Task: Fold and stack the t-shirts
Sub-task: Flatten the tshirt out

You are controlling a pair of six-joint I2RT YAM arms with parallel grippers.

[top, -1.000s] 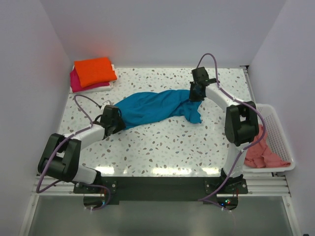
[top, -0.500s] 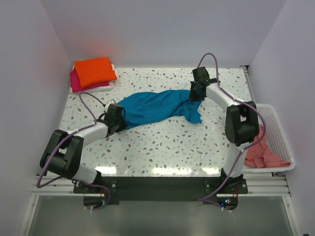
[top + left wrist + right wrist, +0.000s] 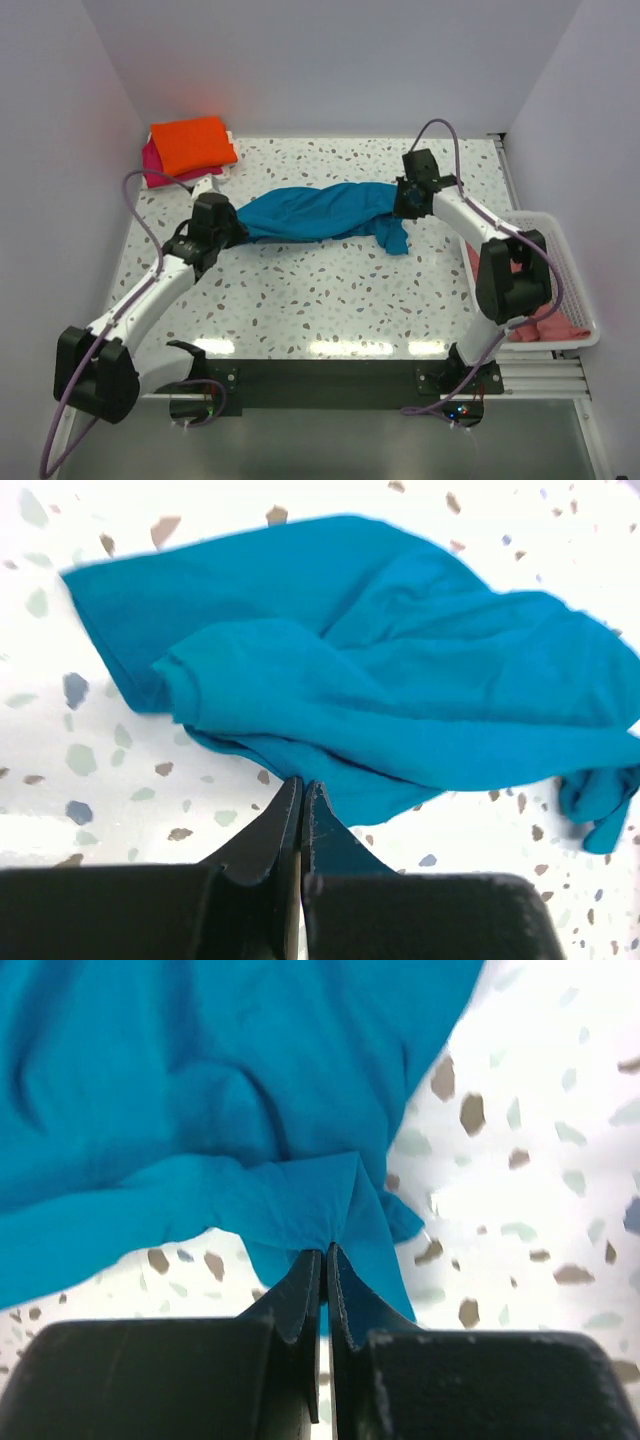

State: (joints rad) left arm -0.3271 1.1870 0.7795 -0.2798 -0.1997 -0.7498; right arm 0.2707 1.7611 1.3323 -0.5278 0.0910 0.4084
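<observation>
We see a speckled table (image 3: 330,300) from above, with a teal shirt (image 3: 320,212) lying across its middle as a long, rumpled band. We judge it is drawn out lengthwise because an arm holds each end, a likely way to spread the cloth flat before any fold. Well off the teal shirt's right end, a white basket (image 3: 566,272) sits at the table's edge. It holds a crumpled salmon shirt (image 3: 545,322), apparently waiting its turn. Beyond the teal shirt's left end, toward the far corner, an orange shirt (image 3: 192,143) lies folded on top of a magenta shirt (image 3: 152,160). That looks like the finished stack, so about half the work seems done. At the teal shirt's left end, the left gripper (image 3: 302,792) has its jaws pressed together where the cloth's lower edge meets the tips. We take it to be pinching that edge, though only a sliver of fabric shows there. At the teal shirt's right end, the right gripper (image 3: 325,1258) is clamped on a small peaked tuck of cloth. A loose tail of the teal shirt hangs toward the near side just past that grip.
</observation>
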